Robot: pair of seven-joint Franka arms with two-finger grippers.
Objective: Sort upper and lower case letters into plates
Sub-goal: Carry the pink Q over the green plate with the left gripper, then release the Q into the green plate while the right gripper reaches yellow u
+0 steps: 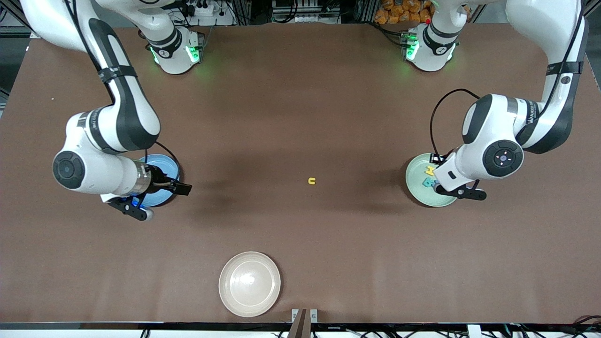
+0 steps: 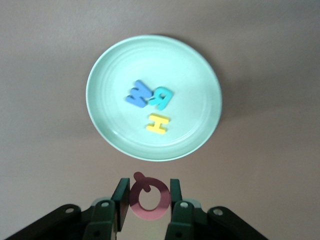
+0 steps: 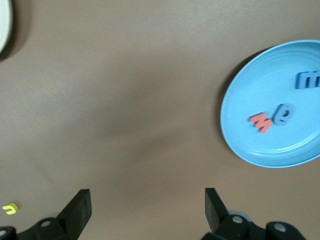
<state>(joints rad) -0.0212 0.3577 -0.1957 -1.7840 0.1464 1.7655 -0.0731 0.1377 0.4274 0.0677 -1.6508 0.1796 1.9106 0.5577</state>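
Pinching a pink Q, left pincer hovers; right pincer gapes.

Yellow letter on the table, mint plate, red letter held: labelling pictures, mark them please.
yellow letter (image 1: 312, 180), front view, its middle.
mint plate (image 2: 200, 75), left wrist view, bare rim.
red letter (image 2: 149, 198), left wrist view, its ring.

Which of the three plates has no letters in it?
The cream-beige plate, nearest the front camera, holds nothing. The mint green plate holds three letters, and the blue plate also holds three.
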